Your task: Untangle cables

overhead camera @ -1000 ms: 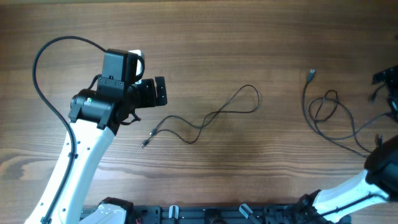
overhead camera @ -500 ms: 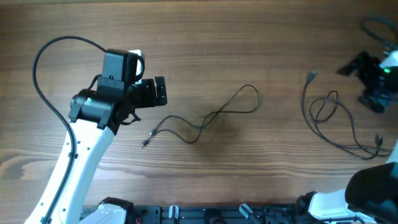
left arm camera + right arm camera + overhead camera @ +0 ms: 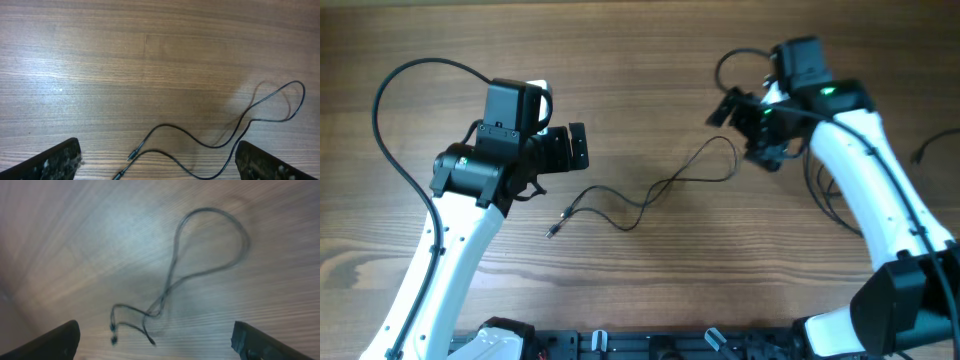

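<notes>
While both arms hang above the wooden table [image 3: 650, 50], I record the left gripper [image 3: 582, 147] spread wide and empty, and the right gripper [image 3: 745, 135] likewise (its wrist view is blurred). One loose cable [image 3: 665, 183] lies mid-table, its loop just beside the right gripper and its plug ends toward the left one. A second cable [image 3: 817, 188] lies nearer the right edge, partly hidden under the right arm.

The tabletop [image 3: 640, 50] is brown wood. Thin dark lines run across it from side to side, like stripes. Some spots look lighter and a bit shiny where the light hits. Seen from above, a black bar [image 3: 650, 345] with small bumps sits along the bottom edge.
</notes>
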